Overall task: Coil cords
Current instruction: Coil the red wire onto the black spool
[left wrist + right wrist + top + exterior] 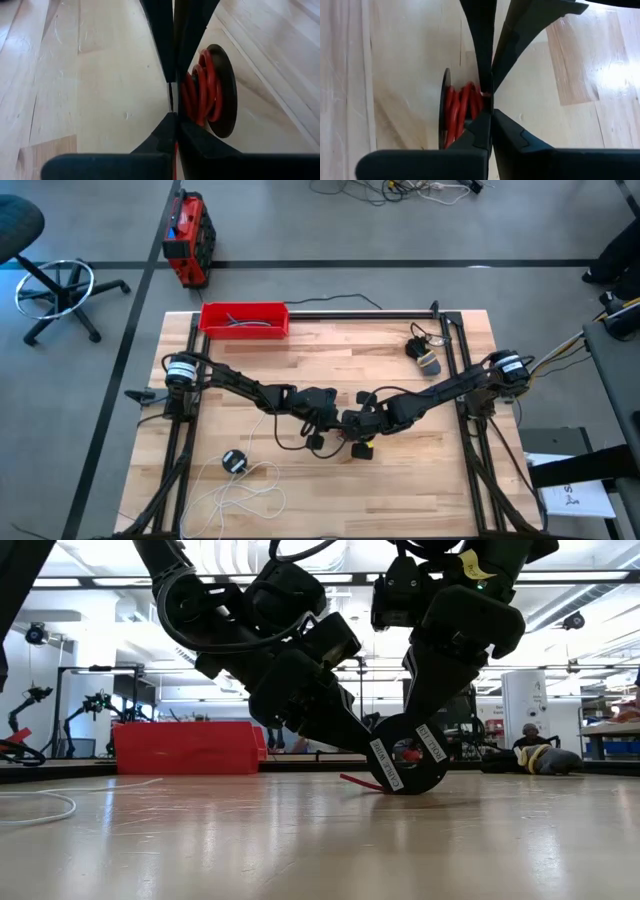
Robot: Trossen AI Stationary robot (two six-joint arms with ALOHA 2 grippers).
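Both grippers meet at frame centre of the bench (330, 370). The left gripper (171, 107) and right gripper (489, 107) each have fingers pinched on the red cord (200, 87), wound on its black disc (226, 90). The white cord (245, 485) lies lower left.

Colours on and around the table

The table (330, 370) was pale wood in light and tan planks, with a black frame. At upper left of the high view sat a red tray (244, 319) holding dark grey cables. The red cord (202, 87) lay wound in bright loops on a black disc (227, 90); in the low view that disc bore white labels with dark print. The white cord (240, 495) trailed at lower left, ending at a black disc (234, 461). Both end effectors, left end effector (171, 95) and right end effector (489, 97), were black.
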